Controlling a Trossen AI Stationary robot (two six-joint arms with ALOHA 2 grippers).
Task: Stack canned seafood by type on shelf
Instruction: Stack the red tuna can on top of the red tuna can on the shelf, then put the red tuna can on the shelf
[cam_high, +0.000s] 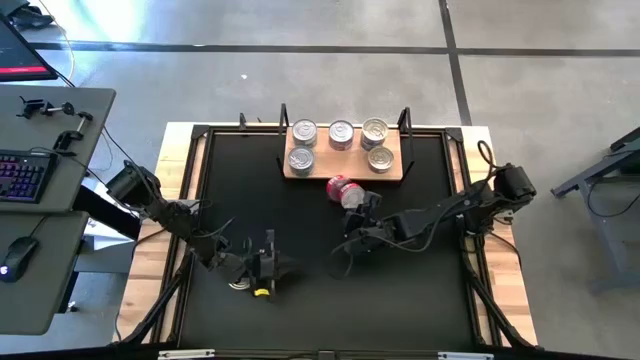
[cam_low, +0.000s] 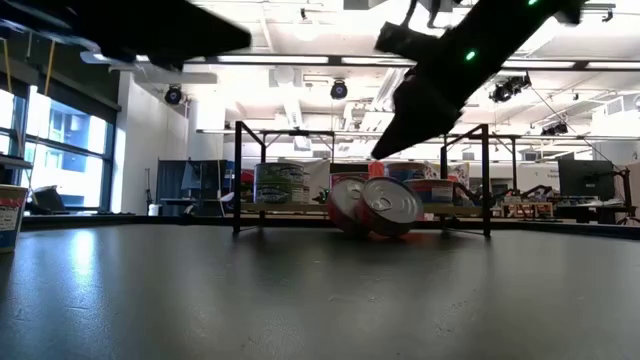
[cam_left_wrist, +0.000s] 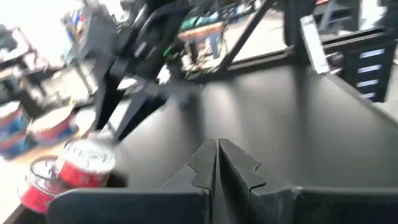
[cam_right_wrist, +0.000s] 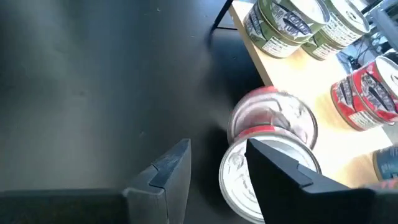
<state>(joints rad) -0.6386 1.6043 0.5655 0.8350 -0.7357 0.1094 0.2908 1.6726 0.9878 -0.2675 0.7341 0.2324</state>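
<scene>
Right hand (cam_right_wrist: 214, 171) half open beside two red-sided cans (cam_right_wrist: 273, 121), gripping nothing; left hand (cam_left_wrist: 217, 165) shut, empty.

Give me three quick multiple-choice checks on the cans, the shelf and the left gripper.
1. Where are the two red-sided cans?
A. On the shelf
B. On the black tabletop beside the shelf
C. In the left gripper

2. How many can lids show on the shelf from above?
A. Two
B. Five
C. Nine

3. How do the left gripper's fingers stand?
A. Wide open
B. Clamped on a can
C. Shut, with nothing between them

Answers:
1 B: in the high view the red-sided cans lie on the black tabletop, just off the edge of the shelf.
2 B: the high view shows five can lids on the board.
3 C: in the left wrist view the left gripper has its fingers pressed together and empty.
</scene>
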